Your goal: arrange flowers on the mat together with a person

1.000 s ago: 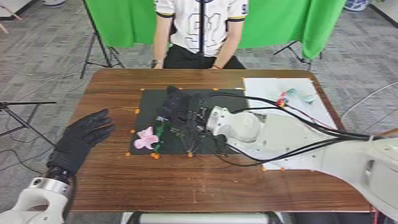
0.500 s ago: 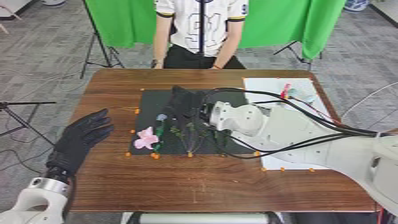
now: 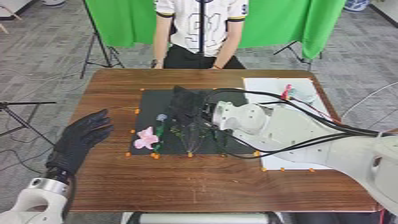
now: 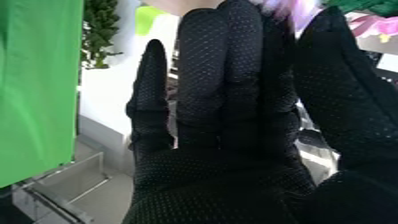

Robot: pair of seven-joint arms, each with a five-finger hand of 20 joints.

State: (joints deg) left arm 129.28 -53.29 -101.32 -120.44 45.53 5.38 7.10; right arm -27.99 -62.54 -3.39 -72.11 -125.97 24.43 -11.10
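In the head view my right hand [image 3: 184, 106] is over the upper middle of the dark mat [image 3: 234, 146], fingers straight. The right wrist view shows the same hand [image 4: 222, 175] with a pinkish flower at its fingertips. A pink flower [image 3: 146, 138] lies at the mat's left edge; beside it is a green stem with a bluish-grey head [image 3: 162, 118]. Thin green sprigs [image 3: 190, 135] lie on the mat just below my right hand, which hides part of them. Left of the mat my left hand [image 3: 86, 134] rests over the table, fingers straight.
A white sheet [image 3: 282, 162] lies on the right of the table [image 3: 204, 187], with a red item [image 3: 287, 91] and pale items [image 3: 304, 95] near its far end. Orange markers [image 3: 155, 156] line the mat's edge. Black cables run along the right arm.
My right hand has shifted slightly right from its place a second ago, uncovering the bluish-grey head and more of the sprigs. The left hand has stayed still.
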